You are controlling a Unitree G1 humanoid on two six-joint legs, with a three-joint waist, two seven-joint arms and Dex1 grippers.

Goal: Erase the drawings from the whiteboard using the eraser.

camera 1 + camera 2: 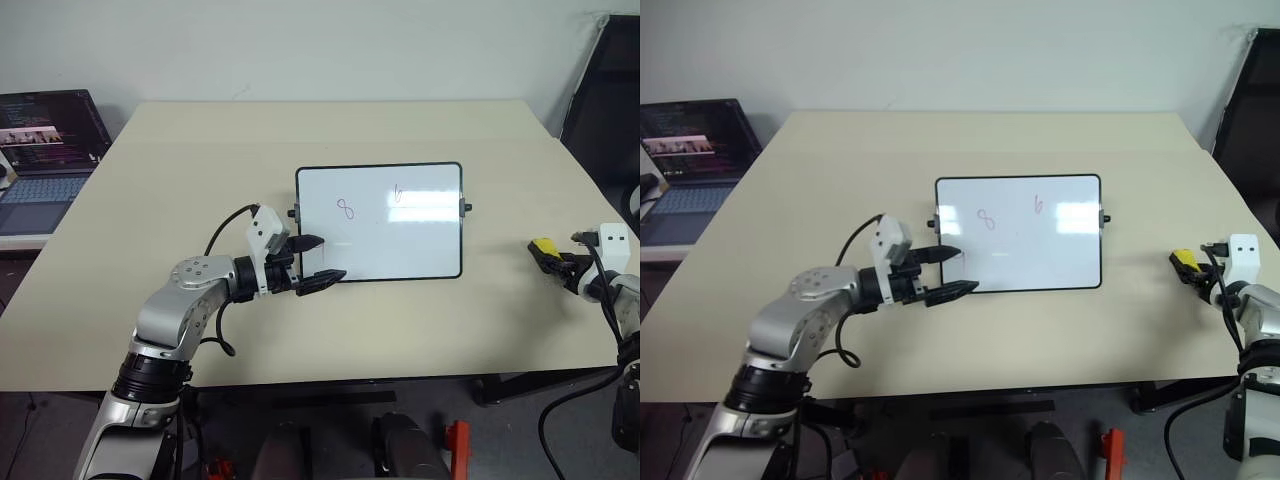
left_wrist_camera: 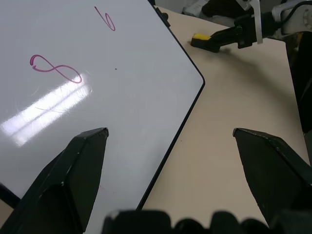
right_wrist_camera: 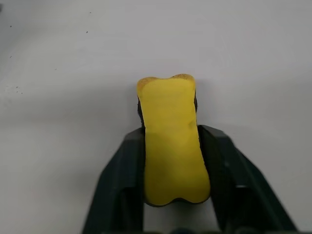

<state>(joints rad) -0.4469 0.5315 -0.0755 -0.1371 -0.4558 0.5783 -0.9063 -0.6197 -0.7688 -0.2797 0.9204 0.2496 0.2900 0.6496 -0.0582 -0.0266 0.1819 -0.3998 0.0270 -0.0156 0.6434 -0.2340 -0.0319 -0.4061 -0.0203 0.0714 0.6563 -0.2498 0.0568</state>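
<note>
Evenly and brightly lit from overhead. Broad white glare across the whiteboard [image 2: 97, 97], in stripes near the drawings [image 2: 56, 68], and a paler patch toward its right side in the head views. Soft, faint shadows on the worktop [image 1: 400, 330] beneath the arms. Slightly soft close up at the black fingers [image 2: 73, 170]; eraser [image 3: 173, 141] sharp, saturated yellow.
</note>
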